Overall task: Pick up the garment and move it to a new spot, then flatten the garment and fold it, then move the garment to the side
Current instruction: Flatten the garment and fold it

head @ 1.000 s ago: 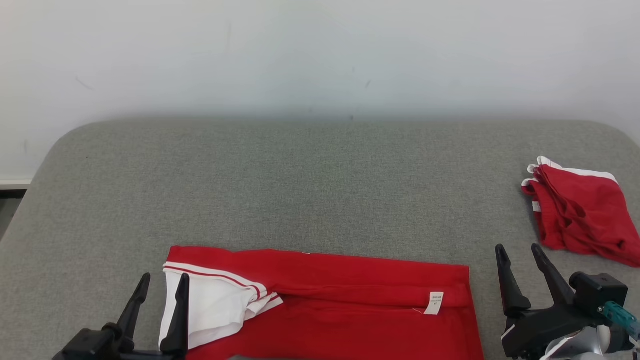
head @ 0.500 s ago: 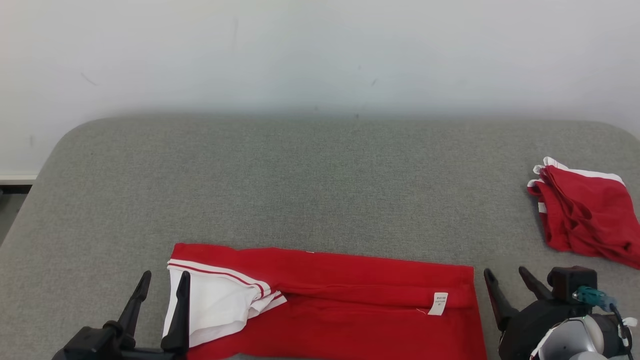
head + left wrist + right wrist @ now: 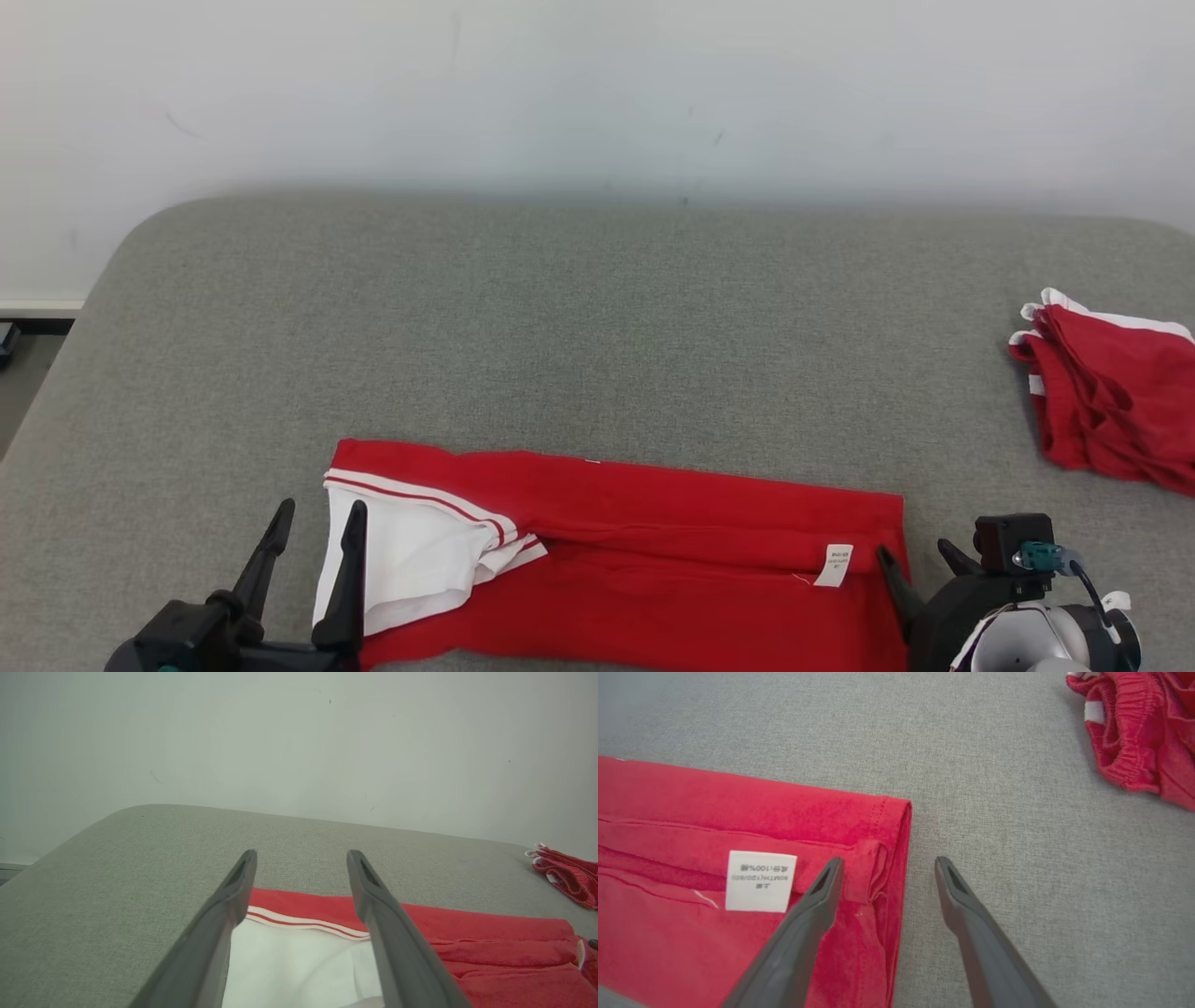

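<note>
The garment (image 3: 653,560) is a red piece with a white, red-striped end at its left, lying flat in a long folded band near the table's front edge; a white label (image 3: 837,565) sits near its right end. My left gripper (image 3: 317,518) stands open over the white end (image 3: 299,970), holding nothing. My right gripper (image 3: 915,558) is open and low at the garment's right hem (image 3: 896,858): one finger over the red cloth beside the label (image 3: 759,880), the other over bare table.
A second red garment with white trim (image 3: 1111,401) lies crumpled at the table's right edge (image 3: 1143,732). The grey padded table (image 3: 597,327) stretches wide behind the band, ending at a pale wall. Floor shows past the table's left corner.
My right gripper has dropped and come in to the garment's right hem. The head camera has shifted, so the whole scene sits a bit differently. The left gripper holds its place.
</note>
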Controlling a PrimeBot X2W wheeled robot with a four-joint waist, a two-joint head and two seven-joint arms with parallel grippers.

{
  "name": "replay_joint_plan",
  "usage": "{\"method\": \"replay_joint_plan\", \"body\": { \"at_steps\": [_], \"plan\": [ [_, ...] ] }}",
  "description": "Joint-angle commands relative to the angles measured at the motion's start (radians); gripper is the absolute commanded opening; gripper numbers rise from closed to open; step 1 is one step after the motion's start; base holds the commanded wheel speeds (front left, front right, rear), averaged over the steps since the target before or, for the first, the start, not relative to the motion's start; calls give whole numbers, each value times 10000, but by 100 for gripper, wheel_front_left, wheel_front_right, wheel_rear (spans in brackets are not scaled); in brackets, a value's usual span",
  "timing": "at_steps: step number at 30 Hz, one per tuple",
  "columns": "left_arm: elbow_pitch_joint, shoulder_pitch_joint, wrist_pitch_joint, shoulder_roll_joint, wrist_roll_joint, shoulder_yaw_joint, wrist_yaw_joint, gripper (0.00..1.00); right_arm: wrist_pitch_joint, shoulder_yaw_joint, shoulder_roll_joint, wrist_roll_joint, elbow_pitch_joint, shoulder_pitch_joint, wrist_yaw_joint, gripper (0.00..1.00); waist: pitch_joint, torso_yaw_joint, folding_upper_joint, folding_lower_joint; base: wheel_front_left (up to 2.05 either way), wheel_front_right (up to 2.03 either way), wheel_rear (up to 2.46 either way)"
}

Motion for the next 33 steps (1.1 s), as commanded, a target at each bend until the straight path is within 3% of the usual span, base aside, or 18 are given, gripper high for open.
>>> {"method": "replay_joint_plan", "body": {
  "at_steps": [1, 21, 22, 23, 24, 26, 33],
  "plan": [
    [19, -115, -49, 13, 46, 16, -3, 100, -80, -48, -32, -79, 90, -102, -5, 100, 39, 37, 0, -1, 0, 0, 0],
    [154, -166, -49, -25, 84, 19, -112, 100, 548, 187, -27, 527, 1790, -423, -5, 100, 136, 255, 0, -1, 0, 0, 0],
    [160, -170, -49, -25, 82, 14, -118, 100, 647, 233, -23, 544, 1865, -450, -5, 95, 139, 268, 0, -1, 0, 0, 0],
    [166, -172, -49, -26, 81, 8, -123, 100, 730, 271, -19, 623, 1929, -475, -5, 67, 141, 283, 0, -1, 0, 0, 0],
    [171, -173, -49, -25, 74, 12, -128, 100, 804, 293, -18, 693, 1984, -501, -5, 48, 143, 296, 0, -1, 0, 0, 0],
    [173, -186, -49, -25, 61, 22, -137, 100, 906, 324, -15, 783, 2060, -534, -5, 1, 154, 321, 0, -1, 0, 0, 0],
    [184, -215, -49, -30, 53, 91, -158, 100, 866, -118, -76, 663, 1950, -754, -26, 0, 189, 331, 0, -1, 0, 0, 0]
  ]
}}
